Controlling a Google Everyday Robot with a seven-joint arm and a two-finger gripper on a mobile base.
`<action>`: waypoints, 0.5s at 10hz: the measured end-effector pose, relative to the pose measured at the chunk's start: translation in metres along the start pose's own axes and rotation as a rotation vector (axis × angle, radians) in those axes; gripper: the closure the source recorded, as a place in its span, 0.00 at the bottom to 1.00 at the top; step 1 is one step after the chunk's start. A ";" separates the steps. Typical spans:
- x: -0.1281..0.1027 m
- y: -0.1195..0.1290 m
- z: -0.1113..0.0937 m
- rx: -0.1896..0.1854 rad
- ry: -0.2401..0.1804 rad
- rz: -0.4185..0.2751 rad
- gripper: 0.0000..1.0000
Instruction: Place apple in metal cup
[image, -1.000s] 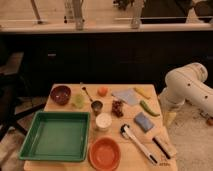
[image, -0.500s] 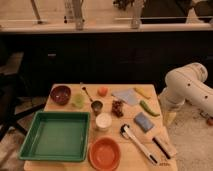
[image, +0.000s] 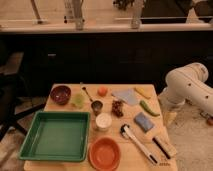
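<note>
Nothing shifted over the last second: arm, table (image: 114, 134) and objects all sat exactly where they had been.

- Gripper (image: 170, 118): hung well above table height at the table's right edge, under the white arm (image: 189, 86), well apart from anything on top. Jaws spread wide, nothing between them.
- Apple (image: 102, 91): rested on the tabletop toward the far edge, untouched.
- Metal cup (image: 97, 106): stood upright just in front of the apple and slightly left of it, near it but not touching. The white cup (image: 103, 121) stood just in front of that, and a translucent green cup (image: 78, 100) to its left.
- Dark red cluster (image: 118, 107): lay right of the metal cup.

Judgement: the stillness meant the task had not started. The reach, the grasp and the drop into the cup all remained. The arm would have to come in from the right, over the items on that side.
</note>
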 end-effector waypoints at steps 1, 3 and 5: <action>-0.006 0.001 -0.003 0.005 -0.011 -0.067 0.20; -0.023 0.000 -0.006 0.016 -0.020 -0.267 0.20; -0.036 -0.003 -0.010 0.033 -0.014 -0.514 0.20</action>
